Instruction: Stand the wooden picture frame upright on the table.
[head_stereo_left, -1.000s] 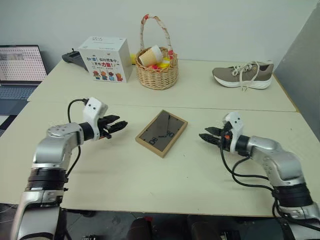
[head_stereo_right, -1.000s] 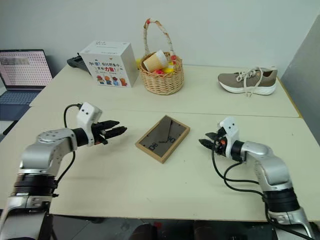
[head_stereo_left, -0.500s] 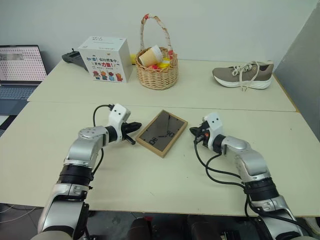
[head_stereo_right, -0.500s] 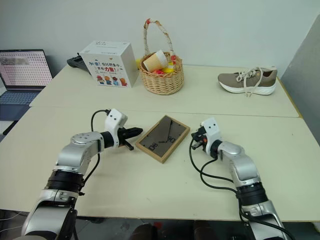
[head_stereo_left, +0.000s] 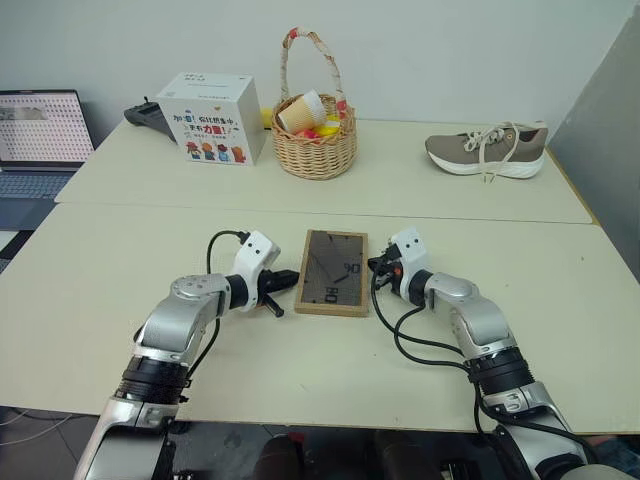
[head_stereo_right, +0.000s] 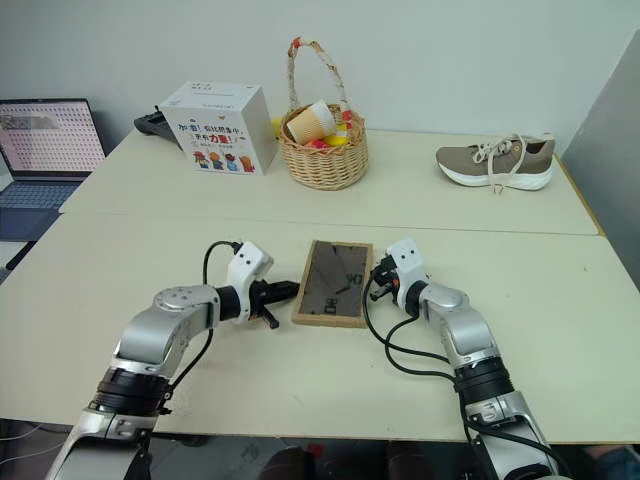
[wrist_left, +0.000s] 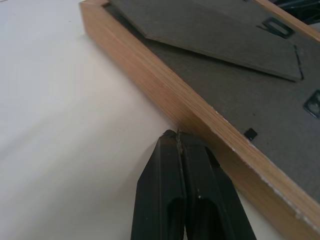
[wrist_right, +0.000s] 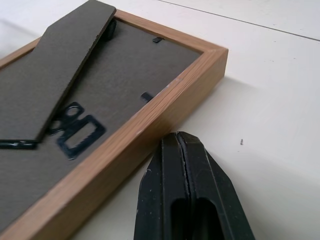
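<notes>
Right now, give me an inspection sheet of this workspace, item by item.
Surface: the table, cream, with a thin seam across it.
Job's things: the wooden picture frame lies flat, dark grey back and fold-out stand up, not yet upright.
Clutter: white printed box, wicker basket holding a paper cup and colourful items, a shoe, all on the far side.
Grippers: left gripper shut, tips against the frame's wooden side; right gripper shut, tips at the opposite side near a corner, contact unclear.
Cables: black cables loop along both forearms onto the tabletop.
Surroundings: open laptop at the far left, a dark device behind the box, white wall behind.
</notes>
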